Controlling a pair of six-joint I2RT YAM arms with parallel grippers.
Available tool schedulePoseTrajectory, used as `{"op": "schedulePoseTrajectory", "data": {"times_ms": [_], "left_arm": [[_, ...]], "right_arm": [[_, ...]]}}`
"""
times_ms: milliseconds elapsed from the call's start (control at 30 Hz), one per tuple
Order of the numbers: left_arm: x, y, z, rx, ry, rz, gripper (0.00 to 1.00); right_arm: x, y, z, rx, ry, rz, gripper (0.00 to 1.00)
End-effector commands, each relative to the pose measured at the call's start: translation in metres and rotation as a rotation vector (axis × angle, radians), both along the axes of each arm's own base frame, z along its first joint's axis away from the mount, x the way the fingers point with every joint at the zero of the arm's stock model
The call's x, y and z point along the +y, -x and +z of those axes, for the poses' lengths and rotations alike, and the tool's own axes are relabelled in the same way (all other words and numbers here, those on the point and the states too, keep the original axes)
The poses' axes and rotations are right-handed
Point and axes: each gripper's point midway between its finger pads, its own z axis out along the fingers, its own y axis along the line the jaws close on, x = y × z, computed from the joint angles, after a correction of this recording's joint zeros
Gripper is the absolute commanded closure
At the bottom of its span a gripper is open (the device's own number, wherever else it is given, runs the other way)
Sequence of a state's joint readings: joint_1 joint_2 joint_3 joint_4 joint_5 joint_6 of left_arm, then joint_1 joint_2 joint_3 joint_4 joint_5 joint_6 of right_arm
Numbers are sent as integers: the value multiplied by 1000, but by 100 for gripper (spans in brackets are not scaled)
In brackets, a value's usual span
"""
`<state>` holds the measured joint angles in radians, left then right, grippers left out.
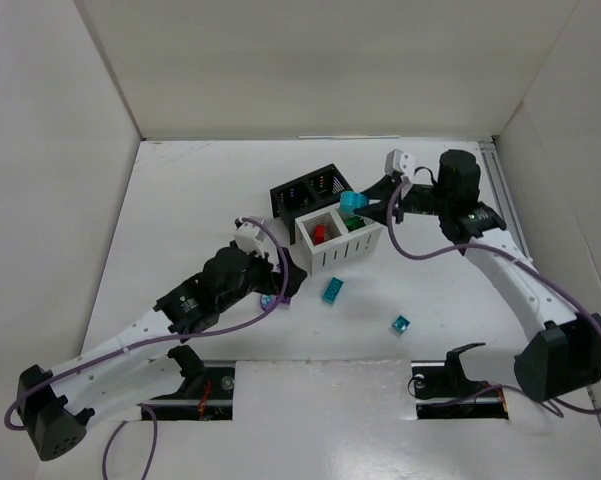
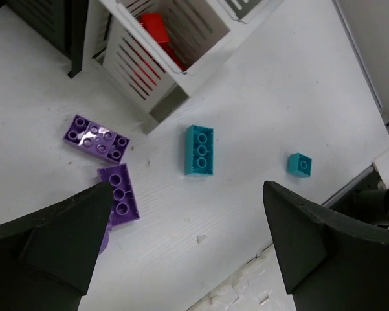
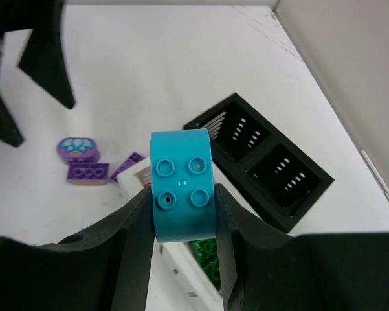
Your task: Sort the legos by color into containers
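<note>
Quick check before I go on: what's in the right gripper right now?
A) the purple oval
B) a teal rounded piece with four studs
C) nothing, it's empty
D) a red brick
B: in the right wrist view the right gripper is shut on the teal rounded piece, with its four studs facing the camera.
</note>
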<state>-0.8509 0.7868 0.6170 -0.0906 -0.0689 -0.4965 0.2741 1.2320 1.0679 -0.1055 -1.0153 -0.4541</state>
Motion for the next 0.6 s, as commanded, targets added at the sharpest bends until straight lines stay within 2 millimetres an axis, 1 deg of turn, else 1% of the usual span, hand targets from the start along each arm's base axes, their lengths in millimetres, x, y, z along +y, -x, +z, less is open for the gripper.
{"op": "schedulePoseTrajectory", "data": {"times_ms": [0, 67, 100, 133, 167, 200, 233, 300, 333, 367, 400, 433, 467, 500, 533, 567], "left_arm": [[16, -13, -3, 16, 10, 137, 0], [18, -15, -13, 53, -22, 168, 0], [18, -15, -13, 61, -12, 175, 0], [20, -17, -19, 80, -23, 191, 0], [20, -18, -22, 95, -22, 197, 0], [22, -20, -22, 100, -15, 213, 0], [24, -21, -27, 112, -30, 223, 0], [24, -22, -29, 124, -30, 228, 0], [23, -21, -29, 127, -28, 220, 0], [23, -21, -29, 127, -28, 220, 0], [24, -20, -33, 133, -35, 220, 0], [24, -20, -33, 133, -35, 220, 0], [24, -20, -33, 133, -35, 220, 0], [24, -20, -33, 133, -35, 220, 0], [23, -20, -33, 138, -28, 224, 0], [23, -20, -33, 138, -28, 225, 0]], "right_arm": [[9, -34, 19, -43, -5, -69, 89], [9, -55, 14, -37, 17, -139, 89], [9, -64, 12, -34, 23, -160, 87], [10, -80, 9, -26, 34, -186, 87], [6, -94, 6, -35, 52, -240, 87], [9, -101, 1, -21, 67, -260, 87], [10, -117, -4, -14, 79, -286, 86], [14, -131, -12, -7, 101, -300, 86], [20, -134, -17, 1, 113, -289, 86], [26, -144, -26, 19, 129, -294, 86], [26, -150, -33, 35, 142, -305, 86], [30, -152, -41, 48, 169, -305, 86], [37, -158, -49, 56, 189, -303, 85], [41, -159, -57, 70, 219, -311, 82], [45, -163, -61, 58, 240, -307, 81], [41, -165, -64, 65, 254, -327, 78]]}}
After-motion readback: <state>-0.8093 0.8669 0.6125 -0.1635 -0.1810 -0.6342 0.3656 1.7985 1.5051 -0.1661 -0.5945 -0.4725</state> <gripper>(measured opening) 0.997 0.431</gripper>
